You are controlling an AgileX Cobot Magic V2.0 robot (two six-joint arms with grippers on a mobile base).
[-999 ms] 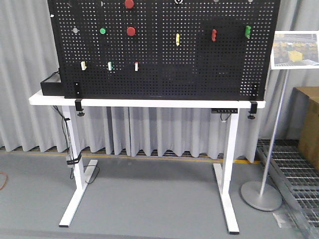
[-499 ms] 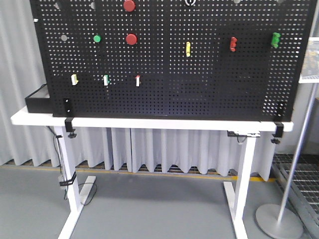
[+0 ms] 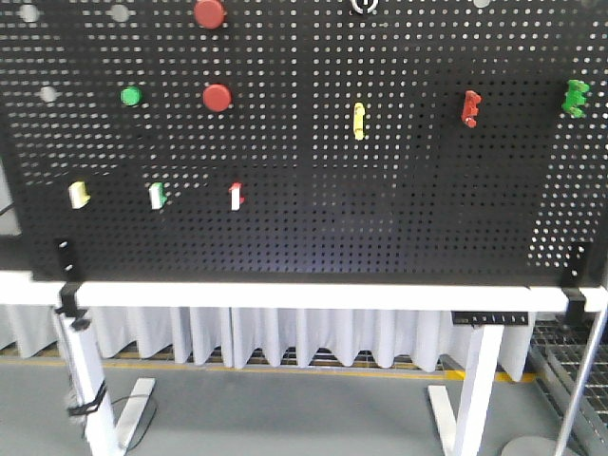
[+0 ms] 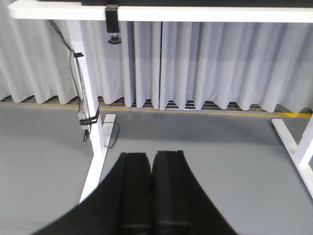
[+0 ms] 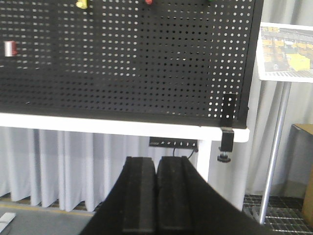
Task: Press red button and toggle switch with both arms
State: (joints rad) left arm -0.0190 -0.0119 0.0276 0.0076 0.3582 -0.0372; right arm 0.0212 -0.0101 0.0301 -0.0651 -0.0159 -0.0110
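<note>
Perforated black pegboard (image 3: 304, 237), notched red toggle switch (image 3: 470, 107)

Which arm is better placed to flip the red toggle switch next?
Probably right. The right gripper faces the pegboard, with the toggle switch at its view's top edge; the left gripper points below the table.

Test lab: black pegboard (image 3: 313, 237) on white bench (image 3: 285, 294), grey curtains (image 4: 220, 63) behind.

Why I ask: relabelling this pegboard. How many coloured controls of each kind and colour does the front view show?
Red round buttons: 2
Green round button: 1
Red toggle switch: 1
Green toggle switch: 1
Yellow lever: 1
Two-tone rockers: 3
Total: 9
</note>
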